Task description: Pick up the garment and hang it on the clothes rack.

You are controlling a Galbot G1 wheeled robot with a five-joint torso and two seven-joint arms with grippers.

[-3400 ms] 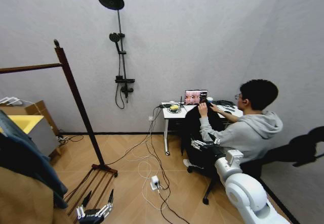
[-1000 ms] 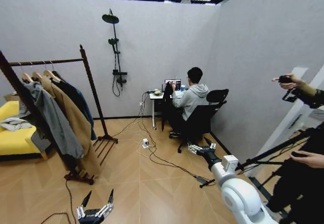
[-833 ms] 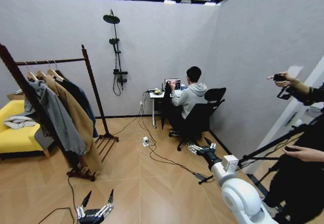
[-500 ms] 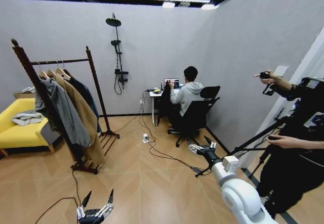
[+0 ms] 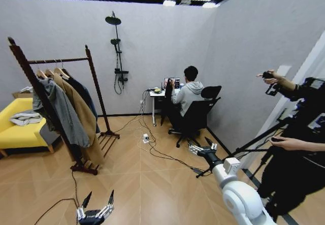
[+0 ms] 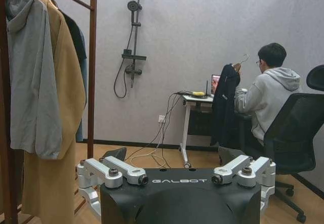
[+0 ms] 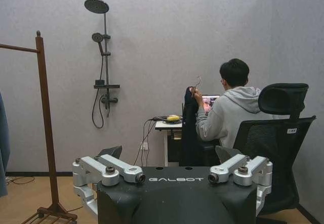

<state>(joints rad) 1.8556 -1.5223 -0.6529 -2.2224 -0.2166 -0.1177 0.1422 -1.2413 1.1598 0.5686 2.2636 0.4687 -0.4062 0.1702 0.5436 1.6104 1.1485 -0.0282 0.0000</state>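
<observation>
Holding a dark jacket (image 6: 225, 102) up by its hanger, the seated person's hand (image 6: 236, 68) offers it for pickup. Both the left gripper (image 5: 96, 212) and right gripper (image 5: 202, 148) are splayed and empty, well apart from it and the clothes rack (image 5: 61, 61).

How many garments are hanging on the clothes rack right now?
4 on the clothes rack: a grey hooded jacket nearest, a tan coat in the middle, a dark garment and a blue one at the far post. More may be hidden behind them.
</observation>
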